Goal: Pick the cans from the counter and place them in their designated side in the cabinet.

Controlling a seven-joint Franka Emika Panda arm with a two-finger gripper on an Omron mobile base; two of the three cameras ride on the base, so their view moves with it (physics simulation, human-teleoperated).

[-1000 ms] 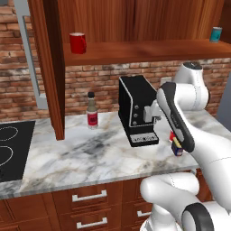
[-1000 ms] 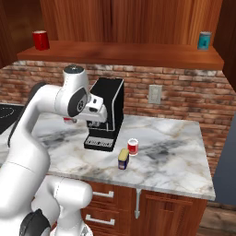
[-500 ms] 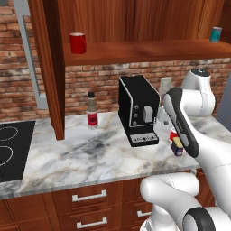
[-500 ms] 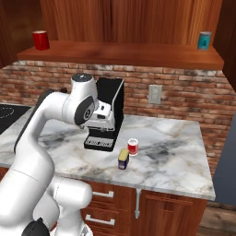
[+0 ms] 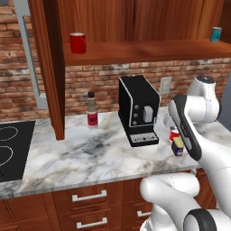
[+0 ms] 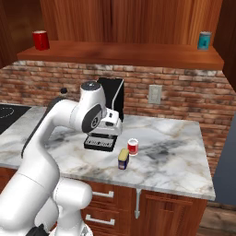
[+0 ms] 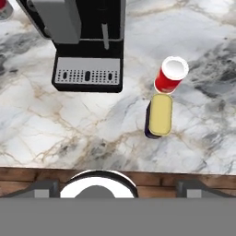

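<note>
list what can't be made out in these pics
- Red can, left base view: partly hidden behind the arm.
- Bottle, hand view: cut off by the top left edge.
- Teal can, right base view: label too small to read.

Light is even and fairly bright across the rendered kitchen, seemingly from above, with soft dim shade under the shelf (image 5: 135,53) and only faint, blurred shadows on the counter (image 7: 69,124) beside the red can (image 7: 170,74) and the blue can (image 7: 158,116), both ahead of the jaws. No glare or burnt-out patch shows on the marble or on the coffee machine (image 6: 108,115). Everything is equally in focus though coarse and slightly soft, with no bending at the edges.
</note>
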